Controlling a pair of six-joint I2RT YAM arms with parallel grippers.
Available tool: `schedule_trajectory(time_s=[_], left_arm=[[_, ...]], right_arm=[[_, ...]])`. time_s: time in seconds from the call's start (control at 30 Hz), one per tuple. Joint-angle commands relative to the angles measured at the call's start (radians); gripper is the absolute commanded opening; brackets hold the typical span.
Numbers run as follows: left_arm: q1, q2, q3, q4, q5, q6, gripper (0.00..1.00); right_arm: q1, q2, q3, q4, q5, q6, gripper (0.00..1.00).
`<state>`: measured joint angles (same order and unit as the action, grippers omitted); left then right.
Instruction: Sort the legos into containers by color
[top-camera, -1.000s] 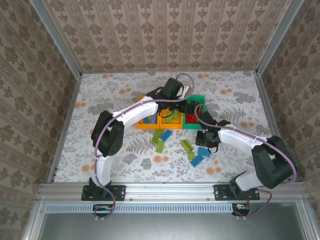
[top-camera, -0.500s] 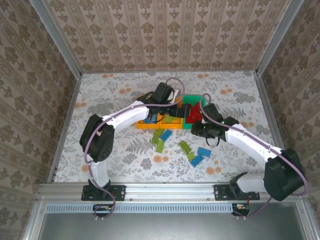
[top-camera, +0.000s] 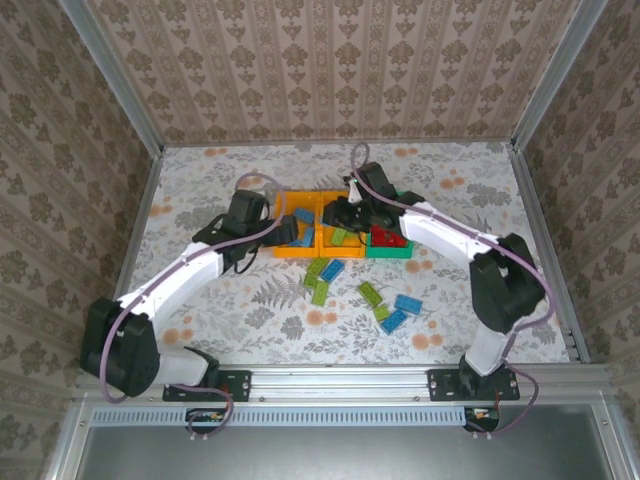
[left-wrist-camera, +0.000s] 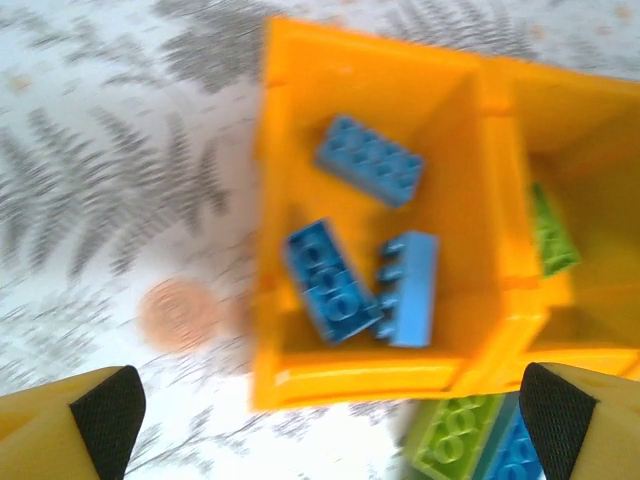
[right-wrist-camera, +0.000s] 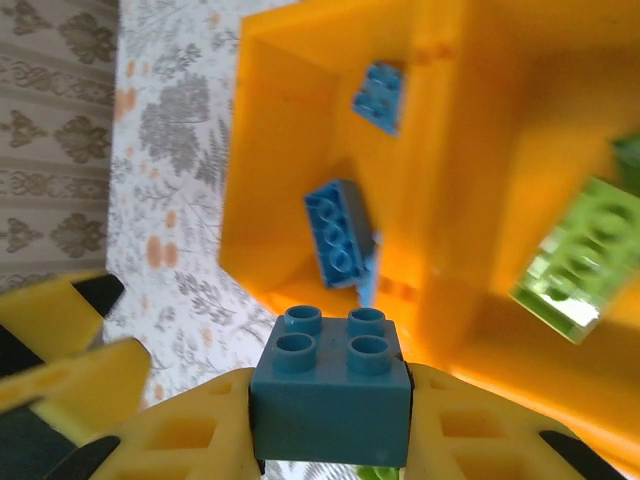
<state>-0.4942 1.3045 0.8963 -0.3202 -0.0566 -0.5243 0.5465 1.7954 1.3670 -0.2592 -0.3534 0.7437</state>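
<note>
Right gripper (right-wrist-camera: 330, 445) is clamped on a blue 2x2 lego (right-wrist-camera: 330, 400), which hangs by the edge of the left orange bin (right-wrist-camera: 270, 160), apparently not squarely over it. That bin holds blue bricks (right-wrist-camera: 338, 240). The middle orange bin (right-wrist-camera: 500, 200) touching it holds a lime brick (right-wrist-camera: 575, 270). Left gripper (left-wrist-camera: 330, 415) is spread wide and empty, just beside the left orange bin. Loose legos (top-camera: 322, 280) lie near it on the table (top-camera: 200, 180).

Risks:
- Letting go this close to the rim could bounce the lego onto the table or into the middle orange bin.
- The arms are crowded at that bin and could clash.
</note>
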Motion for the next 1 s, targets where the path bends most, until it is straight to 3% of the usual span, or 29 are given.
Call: schedule_trajectory(time_s=[0.0,0.2,0.47,0.77,0.97], left_arm=[[0.023,-0.050,-0.051,-0.081,-0.035,-0.019,1.00],[0.008,-0.055,-0.109,-0.079,0.037,0.006,1.00],[-0.187,0.024,-0.108,-0.076,0.036,0.058,0.99],[-0.398,0.129,-0.072,-0.120,0.022,-0.069,0.95],[-0.476,0.226,-0.016,-0.144,0.001,-0.124,0.94]], right_arm=[[0.024,0.097,0.102,0.018,-0.053,0.050,0.25],[0.032,0.227,0.238,-0.060,-0.011,0.063,0.34],[0.033,0.283,0.310,-0.123,0.025,0.037,0.47],[0.035,0.259,0.308,-0.139,0.037,0.015,0.55],[0.032,0.196,0.301,-0.148,0.067,-0.014,0.66]])
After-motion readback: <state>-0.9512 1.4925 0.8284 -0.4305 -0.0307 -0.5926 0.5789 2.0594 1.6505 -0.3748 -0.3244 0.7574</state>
